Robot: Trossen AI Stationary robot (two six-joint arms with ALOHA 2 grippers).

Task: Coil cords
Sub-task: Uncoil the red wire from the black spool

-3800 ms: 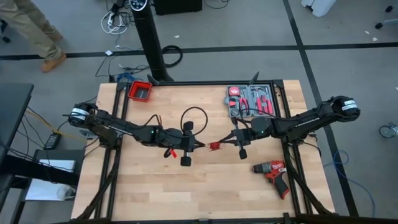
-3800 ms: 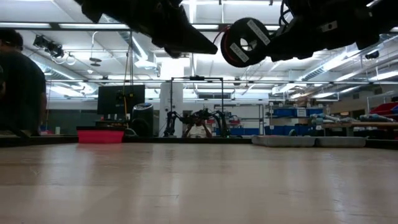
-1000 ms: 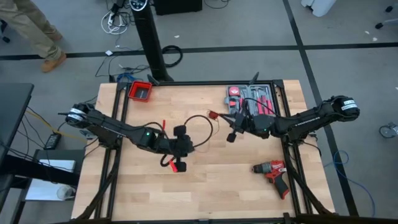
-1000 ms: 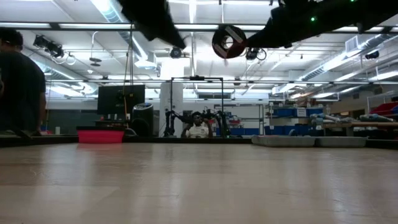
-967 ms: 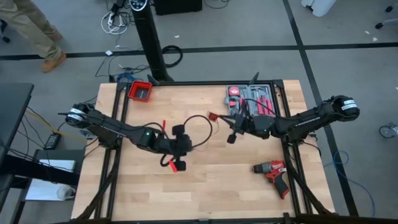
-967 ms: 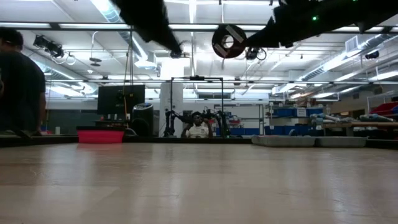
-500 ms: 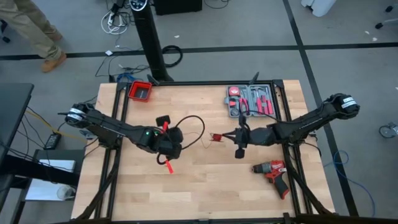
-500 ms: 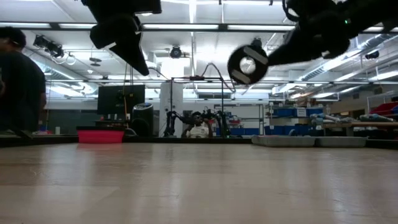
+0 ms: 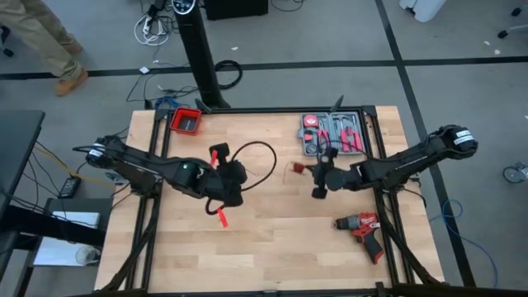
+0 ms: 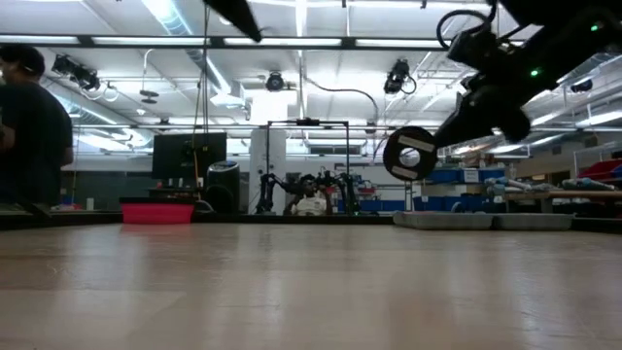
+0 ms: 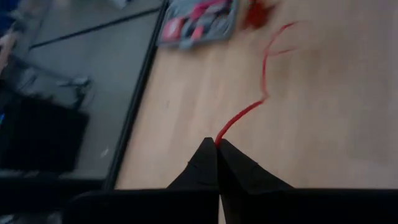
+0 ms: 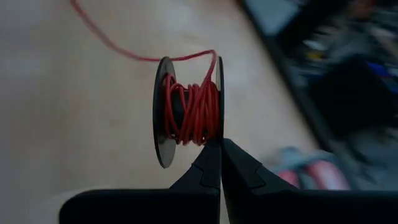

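The cord is a thin red wire, partly wound on a small black spool [image 12: 186, 112]. The spool also shows as a black disc in the low view [image 10: 410, 154] and as a red speck in the high view [image 9: 297, 168]. The free stretch of the wire [image 11: 264, 87] runs from the spool to my left gripper. My right gripper [image 9: 309, 172] is shut on the spool, above the table right of its middle. My left gripper [image 9: 241, 185] is shut on the wire, left of the spool. My left gripper pinches the red wire [image 11: 219, 138] between its two fingertips [image 11: 205, 163], a single strand. The wire leads on away from the fingers with a few bends, not drawn straight, toward the spool. My right gripper pinches the rim of one black flange of the spool [image 12: 219, 135] between its fingertips [image 12: 208, 163]. The spool stands beyond the fingertips, lifted clear of the table, its red windings between the two flanges.
A grey tray of red-handled tools [image 9: 332, 134] lies at the far right. A red bin [image 9: 186, 121] stands at the far left corner. A red drill [image 9: 363, 228] lies at the near right. A person [image 10: 29, 126] stands beyond the table's left.
My right gripper has gone down with the spool, first toward the far edge, then partly back. My left gripper has turned about its wrist and shifted a little toward the left and far edges, still shut on the wire.
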